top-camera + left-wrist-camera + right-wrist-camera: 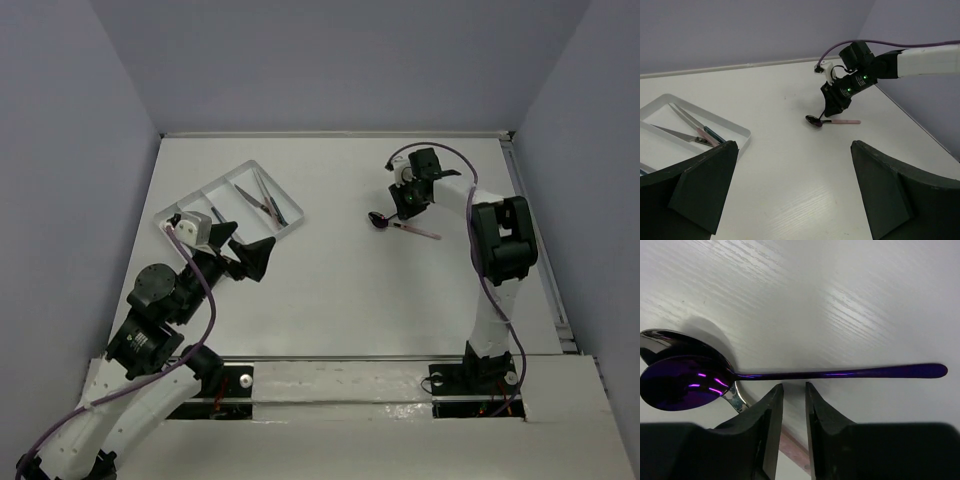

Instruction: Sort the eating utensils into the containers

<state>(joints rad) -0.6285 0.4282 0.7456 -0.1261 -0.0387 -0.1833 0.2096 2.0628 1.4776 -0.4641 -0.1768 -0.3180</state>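
The white tray (715, 117) lies at the far left of the surface (330, 290), turned at an angle. It is divided into long parallel compartments. In the compartment on its right side, a few slender utensils (263, 198) lie together and cross each other. Their working ends are silver, one handle is pink and one is blue-green. In the next compartment a small dark utensil (217, 214) shows, partly hidden by the left arm, and its kind cannot be told.

The left hand (252, 256) hovers just beside the near right end of the tray. Its fingers are spread wide and nothing is between them.

Well apart from the tray, on the far right part of the surface, is the purple spoon (685, 385), with its bowl to the left and its handle to the right. Under its bowl is the head of a second utensil with a silver neck and a pink handle (845, 121).

The right hand (794, 386) is low over these two. Its fingers are almost pressed together, with only a narrow slit between them. The pink handle passes below this slit, but it cannot be told whether the fingers pinch it.
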